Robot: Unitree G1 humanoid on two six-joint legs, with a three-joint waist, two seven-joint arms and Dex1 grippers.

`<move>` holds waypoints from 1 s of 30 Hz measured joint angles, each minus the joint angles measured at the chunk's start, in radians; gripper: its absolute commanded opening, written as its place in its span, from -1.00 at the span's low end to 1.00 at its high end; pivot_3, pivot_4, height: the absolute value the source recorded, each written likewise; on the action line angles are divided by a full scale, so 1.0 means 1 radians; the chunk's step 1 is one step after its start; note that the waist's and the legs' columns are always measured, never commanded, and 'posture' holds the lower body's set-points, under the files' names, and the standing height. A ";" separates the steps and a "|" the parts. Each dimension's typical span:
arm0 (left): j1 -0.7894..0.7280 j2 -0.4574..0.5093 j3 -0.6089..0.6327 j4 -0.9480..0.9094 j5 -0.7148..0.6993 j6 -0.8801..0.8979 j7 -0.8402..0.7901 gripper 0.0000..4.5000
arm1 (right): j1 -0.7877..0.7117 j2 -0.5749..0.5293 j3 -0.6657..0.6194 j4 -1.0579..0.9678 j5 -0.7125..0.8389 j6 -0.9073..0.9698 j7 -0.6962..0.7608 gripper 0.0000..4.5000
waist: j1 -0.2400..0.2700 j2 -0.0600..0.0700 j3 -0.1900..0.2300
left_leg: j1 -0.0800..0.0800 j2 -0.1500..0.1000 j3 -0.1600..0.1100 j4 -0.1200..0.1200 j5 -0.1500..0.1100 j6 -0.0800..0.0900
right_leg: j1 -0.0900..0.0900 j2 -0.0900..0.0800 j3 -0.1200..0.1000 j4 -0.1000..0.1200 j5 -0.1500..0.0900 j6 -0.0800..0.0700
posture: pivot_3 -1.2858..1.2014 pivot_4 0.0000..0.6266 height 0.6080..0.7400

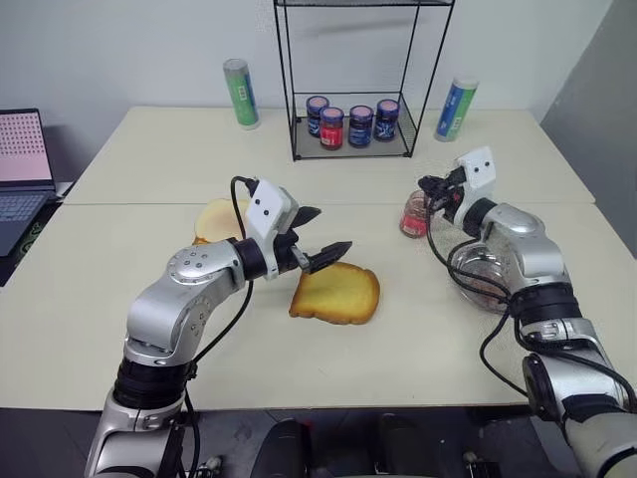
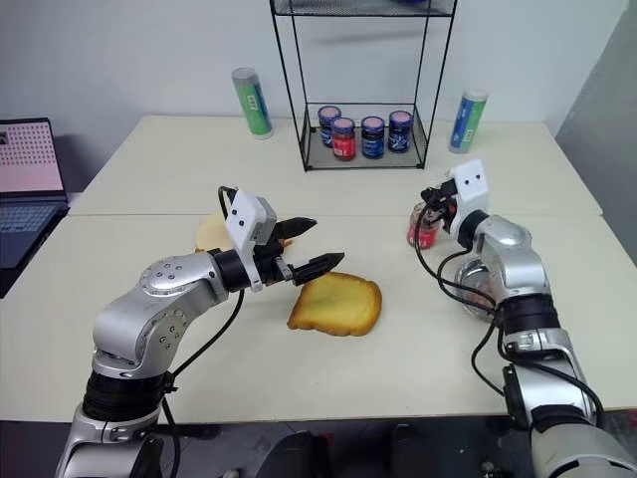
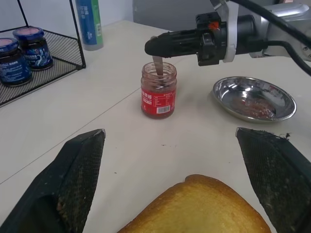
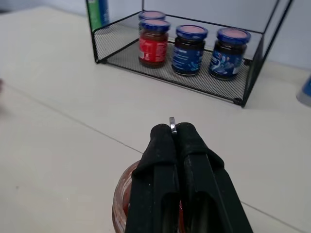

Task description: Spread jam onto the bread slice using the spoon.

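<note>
Scooping stage; bread slice (image 1: 336, 295) bare.
My right gripper (image 3: 154, 47) pinches the spoon (image 3: 158, 66) in the jam (image 3: 158, 97); left gripper (image 1: 317, 239) hangs spread wide.

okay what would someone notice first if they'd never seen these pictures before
Probably the right gripper, shut on the spoon, dipping it into the open jar of jam beside the steel dish. Next, the golden bread slice lying mid-table, with the open left gripper hovering well above the table.

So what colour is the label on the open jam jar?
Red, on the jar; clearest in the left wrist view.
</note>
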 measured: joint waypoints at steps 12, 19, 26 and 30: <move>-0.006 0.002 -0.009 0.010 0.006 -0.013 0.000 1.00 | -0.032 0.061 -0.188 0.014 0.142 0.230 -0.103 -0.98 | 0.000 0.000 0.000 | -0.001 0.000 0.000 0.000 0.000 0.000 | 0.000 0.000 0.000 0.000 0.000 0.000 | 0.03 -0.52 1.00; -0.010 0.001 -0.025 0.021 0.011 -0.030 -0.004 1.00 | -0.075 0.069 -0.318 0.014 0.252 0.346 -0.179 -0.98 | 0.000 0.000 0.000 | -0.001 0.000 0.000 0.000 0.000 0.000 | -0.001 0.000 0.000 0.000 0.000 0.000 | 0.03 -0.52 1.00; -0.017 0.001 -0.038 0.032 0.013 -0.047 -0.011 1.00 | -0.115 0.071 -0.429 0.036 0.337 0.397 -0.255 -0.98 | 0.000 0.000 0.000 | -0.001 0.000 0.000 0.000 0.000 0.000 | -0.001 0.000 0.000 0.000 0.000 0.000 | 0.03 -0.52 1.00; -0.022 0.003 -0.043 0.059 0.018 -0.052 -0.023 1.00 | -0.133 0.075 -0.496 0.061 0.384 0.409 -0.309 -0.98 | -0.001 0.000 0.000 | -0.001 0.000 0.000 -0.001 0.000 0.000 | -0.001 0.000 0.000 0.000 0.000 0.000 | 0.03 -0.52 1.00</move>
